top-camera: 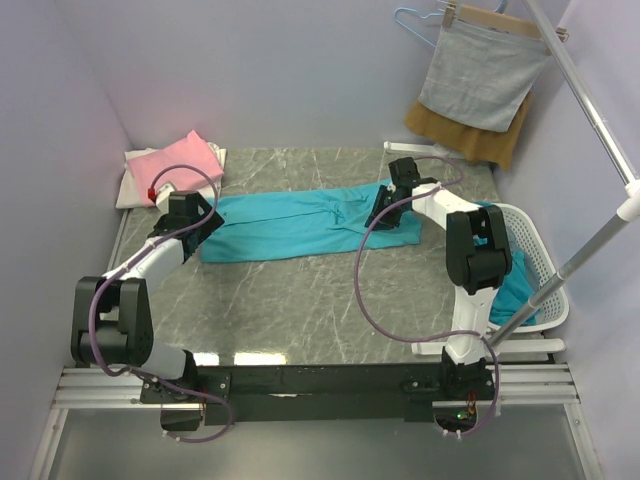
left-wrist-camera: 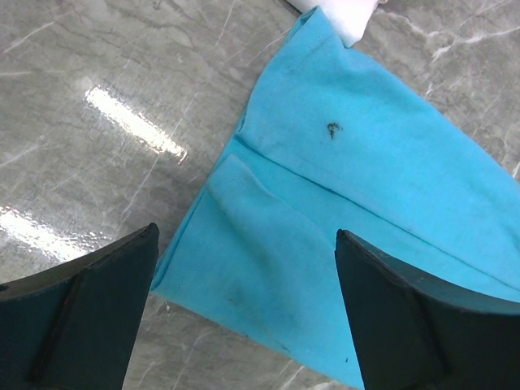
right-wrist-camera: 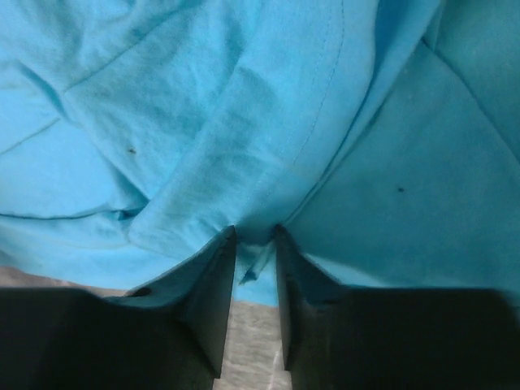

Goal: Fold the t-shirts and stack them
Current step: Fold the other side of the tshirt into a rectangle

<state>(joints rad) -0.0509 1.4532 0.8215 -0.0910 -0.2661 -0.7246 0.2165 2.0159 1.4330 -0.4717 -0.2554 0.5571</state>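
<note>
**Teal t-shirt (top-camera: 300,225) spread on the desk (top-camera: 300,310), pinched at its right end**

At the far left corner of the desk, a folded pink shirt (top-camera: 185,158) is seen lying on a folded white garment (top-camera: 135,185). Just in front of that pile, the left gripper (top-camera: 190,215) is held over the left end of the teal t-shirt. In the left wrist view its fingers (left-wrist-camera: 97,309) are set wide apart and nothing is held between them. Below them lies the folded-in left edge of the shirt (left-wrist-camera: 325,195), with bare marble beside it.

The teal t-shirt is stretched in a long band across the middle of the desk, from the left gripper to the right one, with creases gathered toward its right half.

At that right end the right gripper (top-camera: 385,210) is pressed down onto the cloth. In the right wrist view its fingers (right-wrist-camera: 207,284) are drawn narrow and a small fold of the teal fabric (right-wrist-camera: 244,122) is nipped between them.

Further right, a white basket (top-camera: 540,260) is placed at the desk's edge, with more teal cloth (top-camera: 515,285) inside it. Above it, at the back right, a grey garment (top-camera: 480,75) is hung from a hanger in front of a mustard one (top-camera: 470,140).
</note>
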